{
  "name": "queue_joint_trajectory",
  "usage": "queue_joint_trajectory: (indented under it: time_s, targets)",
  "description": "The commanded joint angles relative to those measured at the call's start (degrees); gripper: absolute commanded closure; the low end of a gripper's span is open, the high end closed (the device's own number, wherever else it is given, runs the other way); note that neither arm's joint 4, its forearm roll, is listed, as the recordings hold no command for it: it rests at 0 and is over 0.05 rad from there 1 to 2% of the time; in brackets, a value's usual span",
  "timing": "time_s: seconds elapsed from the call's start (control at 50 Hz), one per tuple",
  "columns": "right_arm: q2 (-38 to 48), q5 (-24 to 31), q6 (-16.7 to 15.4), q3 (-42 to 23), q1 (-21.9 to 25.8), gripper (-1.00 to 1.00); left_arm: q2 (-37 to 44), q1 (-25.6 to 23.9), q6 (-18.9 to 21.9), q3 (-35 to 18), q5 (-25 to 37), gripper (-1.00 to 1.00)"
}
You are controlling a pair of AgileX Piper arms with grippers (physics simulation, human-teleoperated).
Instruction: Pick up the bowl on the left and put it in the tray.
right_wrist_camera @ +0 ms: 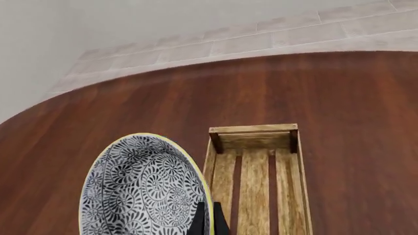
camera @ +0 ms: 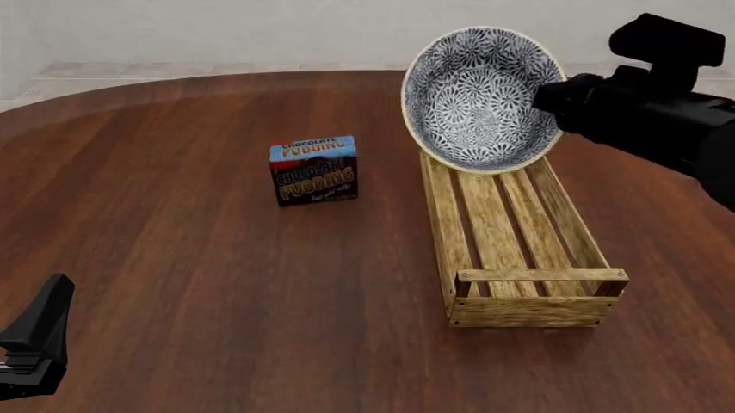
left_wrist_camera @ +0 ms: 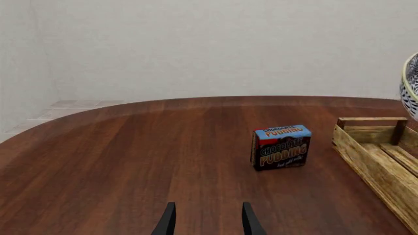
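The patterned ceramic bowl (camera: 483, 96) hangs tilted above the far end of the slatted wooden crate (camera: 574, 231), its rim pinched by the right end effector (right_wrist_camera: 206, 219). It looks rigid, glazed, likely slippery and breakable, so that thin rim hold seems precarious. The left end effector (left_wrist_camera: 207, 220) is parted, holding nothing above the worktop (camera: 172, 258), apart from the pudding box (camera: 313, 169)

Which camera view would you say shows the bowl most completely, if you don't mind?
The front view: the bowl appears whole, tilted, above the tray. The right wrist view crops its patterned inside; the left wrist view catches only a sliver.
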Motion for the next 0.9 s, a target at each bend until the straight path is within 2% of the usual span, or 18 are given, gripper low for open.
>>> queue_joint_trajectory:
  time_s: [0.02,0.18,0.2,0.28,0.3,0.34,0.36,0.44,0.54,0.58,0.6,0.9]
  targets:
    - [-1.9,0.8,1.8,0.5,-1.3,1.00,0.0,0.0,0.0,0.0,0.0,-1.00]
    - [-1.5,1.3,2.1,0.5,0.2,1.00,0.0,0.0,0.0,0.0,0.0,-1.00]
    - [-1.8,1.7,2.0,0.9,-1.2,1.00,0.0,0.0,0.0,0.0,0.0,-1.00]
    - [-1.4,2.6,2.1,0.1,-1.2,1.00,0.0,0.0,0.0,0.0,0.0,-1.00]
    - [-0.3,3.3,4.6,-0.3,-0.7,1.00,0.0,0.0,0.0,0.0,0.0,-1.00]
    - [-1.2,3.8,4.0,-0.7,-1.7,1.00,0.0,0.0,0.0,0.0,0.0,-1.00]
    - [0.0,4.4,5.7,-0.8,-2.0,1.00,0.0,0.0,0.0,0.0,0.0,-1.00]
    - [-0.7,4.7,6.1,-0.5,-4.1,1.00,0.0,0.0,0.0,0.0,0.0,-1.00]
    - [0.1,5.4,8.8,0.1,-5.6,1.00,0.0,0.0,0.0,0.0,0.0,-1.00]
    - [-1.5,5.9,7.8,0.2,-6.8,1.00,0.0,0.0,0.0,0.0,0.0,-1.00]
    - [-0.9,6.1,8.6,0.1,-6.3,1.00,0.0,0.0,0.0,0.0,0.0,-1.00]
    - [-1.3,6.8,8.8,0.8,-6.2,1.00,0.0,0.0,0.0,0.0,0.0,-1.00]
